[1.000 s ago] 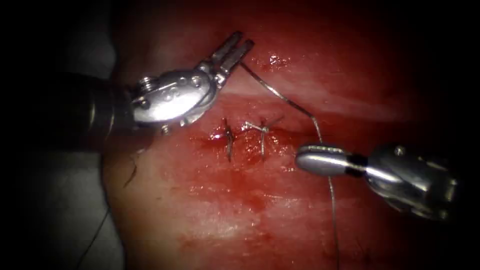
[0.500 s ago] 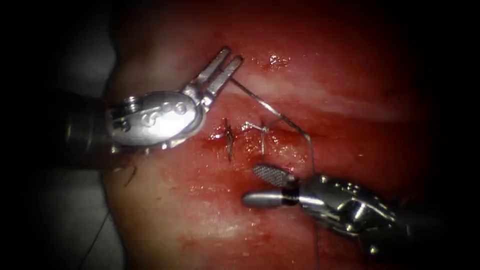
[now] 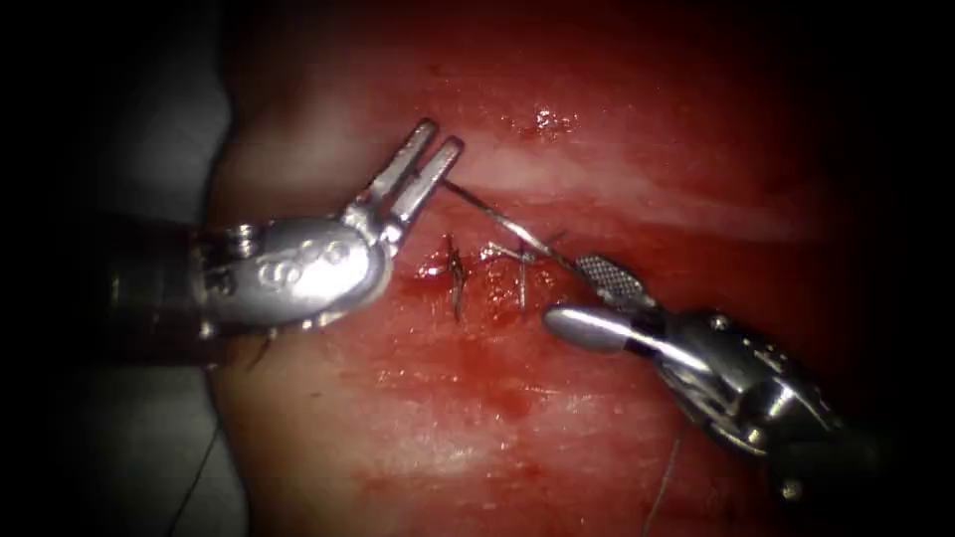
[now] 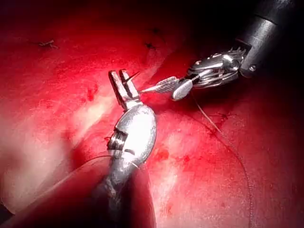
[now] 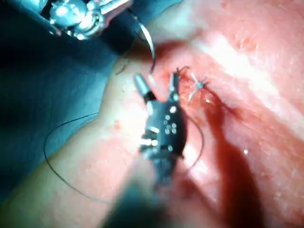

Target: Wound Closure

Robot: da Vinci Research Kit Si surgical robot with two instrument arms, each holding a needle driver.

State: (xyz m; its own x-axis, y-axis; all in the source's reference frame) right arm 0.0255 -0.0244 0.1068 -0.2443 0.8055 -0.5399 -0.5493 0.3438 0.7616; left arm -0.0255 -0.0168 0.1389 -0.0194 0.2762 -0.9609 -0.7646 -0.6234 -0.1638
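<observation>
Fingers of the left tool stand slightly apart at the needle just above the left end of the cut. Right tool's fingers stand spread, upper one ribbed, lower one smooth, at the right end of the cut; the needle runs from the left tool down toward them and passes between or beside them, grip not evident. Two stitches cross the cut in the tissue, a small knot at the right one. Red fluid smears the surface below.

Left wrist view: left tool open at the needle, right tool spread just beside it, thread trailing away over the tissue.

Right wrist view: right tool near the stitches, a long loop of thread lying over a blue drape beside the tissue.
</observation>
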